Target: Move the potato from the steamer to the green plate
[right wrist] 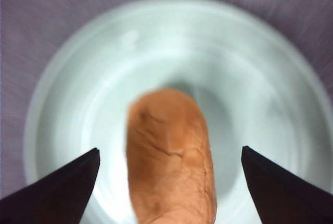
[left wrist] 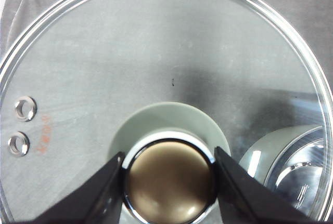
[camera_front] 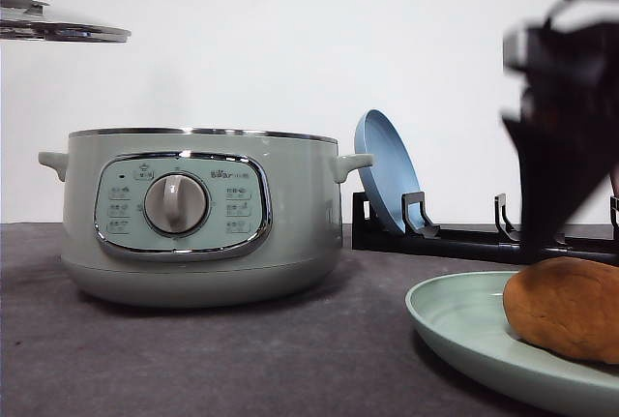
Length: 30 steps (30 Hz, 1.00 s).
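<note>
The orange-brown potato (camera_front: 566, 306) lies on the green plate (camera_front: 455, 325) at the front right. In the right wrist view the potato (right wrist: 166, 182) rests lengthwise on the plate (right wrist: 250, 52). My right gripper (right wrist: 169, 150) is open, its fingers wide apart on either side and clear of the potato. In the front view this gripper (camera_front: 546, 243) hangs blurred just above the potato. The sage-green steamer (camera_front: 193, 214) stands uncovered at centre left. High at the far left, my left gripper (left wrist: 169, 154) is shut on the knob (left wrist: 170, 182) of the glass lid (camera_front: 58, 28).
A blue plate (camera_front: 387, 170) leans in a black rack (camera_front: 464, 238) behind the green plate, against the white wall. Dark grey tabletop (camera_front: 290, 359) stretches between steamer and plate. Through the lid's glass (left wrist: 156, 52) I see part of the steamer (left wrist: 291, 167) below.
</note>
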### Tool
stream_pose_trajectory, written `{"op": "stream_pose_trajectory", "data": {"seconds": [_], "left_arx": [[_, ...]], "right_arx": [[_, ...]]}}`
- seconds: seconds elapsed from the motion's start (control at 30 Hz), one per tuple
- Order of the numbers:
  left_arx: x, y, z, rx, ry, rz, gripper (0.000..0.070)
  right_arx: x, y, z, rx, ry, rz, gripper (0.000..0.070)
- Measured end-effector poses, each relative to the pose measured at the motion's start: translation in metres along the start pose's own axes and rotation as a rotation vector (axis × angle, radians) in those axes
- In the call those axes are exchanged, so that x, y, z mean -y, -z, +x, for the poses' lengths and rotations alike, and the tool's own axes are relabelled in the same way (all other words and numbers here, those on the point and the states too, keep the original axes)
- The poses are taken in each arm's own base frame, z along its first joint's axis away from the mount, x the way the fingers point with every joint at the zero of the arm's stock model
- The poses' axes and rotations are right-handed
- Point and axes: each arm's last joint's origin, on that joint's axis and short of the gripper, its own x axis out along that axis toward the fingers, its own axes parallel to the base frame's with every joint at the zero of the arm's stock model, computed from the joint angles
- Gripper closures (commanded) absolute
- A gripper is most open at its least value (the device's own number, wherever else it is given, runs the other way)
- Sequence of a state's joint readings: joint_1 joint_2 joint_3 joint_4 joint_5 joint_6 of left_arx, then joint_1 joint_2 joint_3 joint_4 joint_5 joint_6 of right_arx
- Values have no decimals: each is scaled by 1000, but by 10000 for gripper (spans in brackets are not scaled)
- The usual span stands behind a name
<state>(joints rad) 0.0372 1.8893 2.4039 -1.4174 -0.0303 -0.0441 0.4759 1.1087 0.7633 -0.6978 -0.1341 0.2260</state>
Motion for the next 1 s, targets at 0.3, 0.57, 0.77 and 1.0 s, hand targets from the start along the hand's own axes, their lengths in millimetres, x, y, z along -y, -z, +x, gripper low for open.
{"op": "stream_pose_trajectory", "data": {"seconds": [0.3,0.57,0.77,1.0], "left_arx": [[0,0,0,0,0,-7,700],[1,0,0,0,2,-19,700],[1,0,0,0,2,-24,700],[10,1,0,-1,18,-26,700]], "right_arx": [[-21,-17,-123,187,-48,-13,149],[-32,-2,-228,441,-102,-47,53],[-31,17,-254,497,-111,-53,44],[-28,28,-258,497,-72,-42,44]]}}
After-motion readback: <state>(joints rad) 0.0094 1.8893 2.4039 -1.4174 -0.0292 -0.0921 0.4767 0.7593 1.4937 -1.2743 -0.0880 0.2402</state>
